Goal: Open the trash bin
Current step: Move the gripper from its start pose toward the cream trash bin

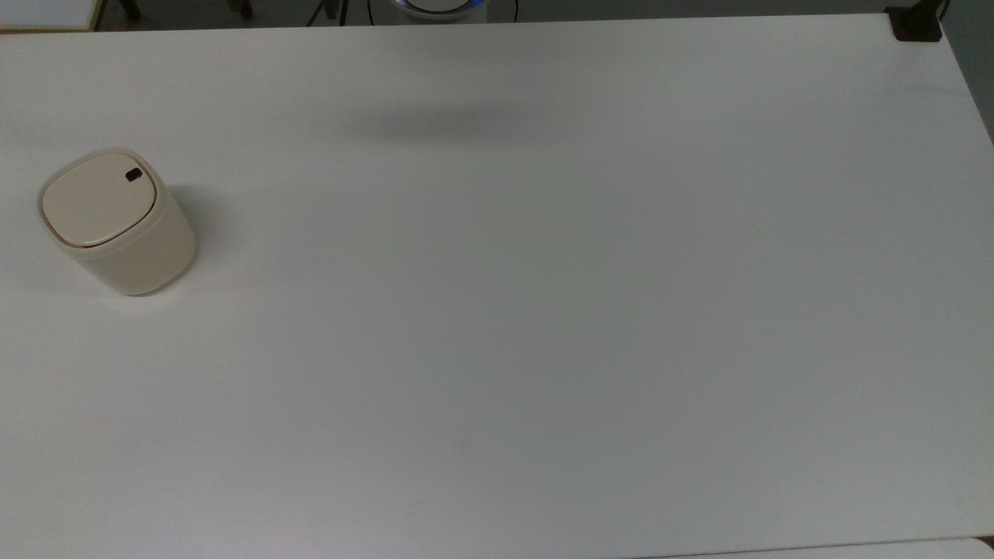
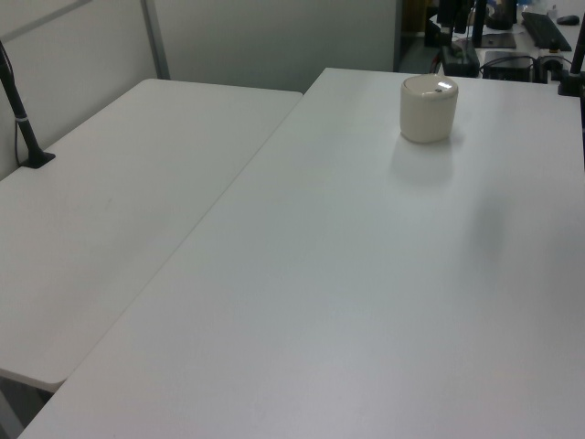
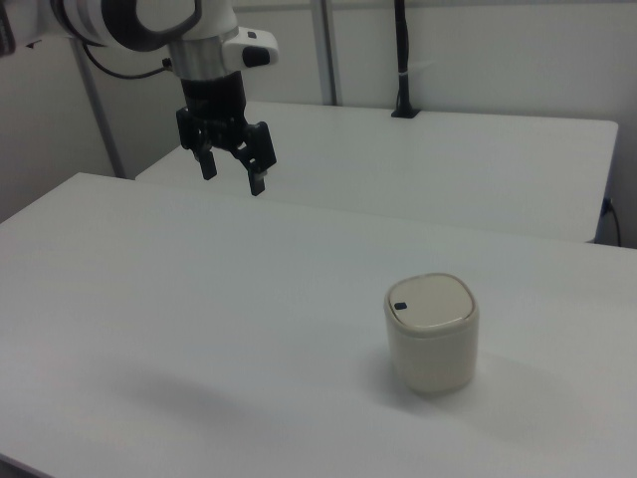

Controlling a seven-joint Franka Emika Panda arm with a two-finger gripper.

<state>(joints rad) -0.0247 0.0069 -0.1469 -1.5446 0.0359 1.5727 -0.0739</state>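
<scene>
No lettering, label, brand mark, number or sign can be read anywhere in these views.
</scene>
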